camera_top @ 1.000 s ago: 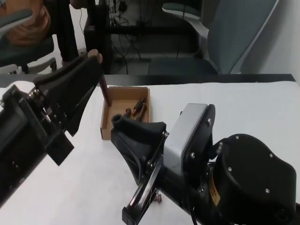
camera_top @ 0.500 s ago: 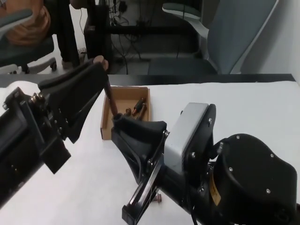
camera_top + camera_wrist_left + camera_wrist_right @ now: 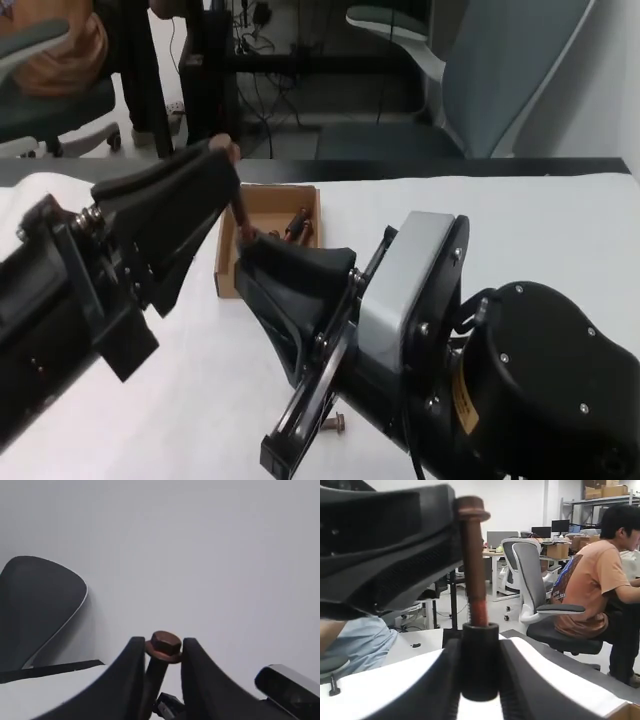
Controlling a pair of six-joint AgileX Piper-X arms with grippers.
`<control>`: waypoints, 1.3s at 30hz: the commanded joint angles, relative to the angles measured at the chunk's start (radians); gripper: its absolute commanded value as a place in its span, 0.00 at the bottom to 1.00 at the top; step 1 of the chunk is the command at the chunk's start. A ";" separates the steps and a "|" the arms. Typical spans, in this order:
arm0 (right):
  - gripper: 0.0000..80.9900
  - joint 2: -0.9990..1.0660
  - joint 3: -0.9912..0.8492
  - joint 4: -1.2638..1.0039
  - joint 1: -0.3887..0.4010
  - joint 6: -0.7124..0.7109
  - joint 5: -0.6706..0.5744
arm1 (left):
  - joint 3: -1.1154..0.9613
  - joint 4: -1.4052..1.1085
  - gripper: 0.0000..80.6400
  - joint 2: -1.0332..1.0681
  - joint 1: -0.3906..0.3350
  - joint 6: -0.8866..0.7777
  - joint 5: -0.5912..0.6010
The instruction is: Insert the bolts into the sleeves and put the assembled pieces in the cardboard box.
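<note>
Bolt [image 3: 471, 555], pinched in left gripper [image 3: 163, 652], meets sleeve [image 3: 479, 662] clamped by right gripper [image 3: 480, 647], upper left-centre of high view.

A brown hex-head bolt [image 3: 472, 560] stood upright, pinched in the left fingers [image 3: 120, 680], its threaded end entering a black sleeve [image 3: 479, 660] gripped by the right fingers [image 3: 300, 275]. The open cardboard box [image 3: 268, 203] held several brown pieces [image 3: 297, 225]. A loose bolt [image 3: 335, 425] lay on the tabletop [image 3: 540, 220].
</note>
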 commanded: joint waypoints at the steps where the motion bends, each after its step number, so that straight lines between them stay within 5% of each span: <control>1: 0.01 -0.006 -0.019 -0.032 0.000 0.000 -0.033 | 0.001 0.058 0.02 0.002 -0.002 0.009 -0.014; 9: 0.01 -0.009 -0.050 -0.032 0.000 -0.025 -0.042 | 0.001 0.119 0.04 0.002 -0.002 0.039 0.080; 12: 0.01 -0.009 -0.070 -0.032 0.000 -0.056 -0.042 | 0.001 0.119 0.40 0.002 -0.002 0.048 0.128; 14: 0.01 -0.009 -0.073 -0.032 0.000 -0.056 -0.042 | 0.001 0.119 0.84 0.002 -0.002 0.040 0.122; 15: 0.01 -0.009 -0.072 -0.029 0.000 -0.054 -0.042 | 0.001 0.119 0.87 0.002 -0.002 0.029 0.109; 27: 0.01 -0.009 -0.072 0.108 -0.038 -0.075 0.123 | 0.001 0.020 0.87 -0.065 0.008 -0.001 0.168; 33: 0.01 -0.021 -0.072 0.152 -0.123 -0.075 0.138 | 0.001 0.091 0.85 -0.172 0.068 0.002 0.337; 37: 0.01 -0.051 -0.075 0.173 -0.175 -0.075 0.041 | 0.001 0.271 0.46 -0.219 0.129 0.028 0.563; 39: 0.01 -0.061 -0.093 0.244 -0.197 -0.071 -0.025 | 0.001 0.289 0.14 -0.228 0.143 0.076 0.678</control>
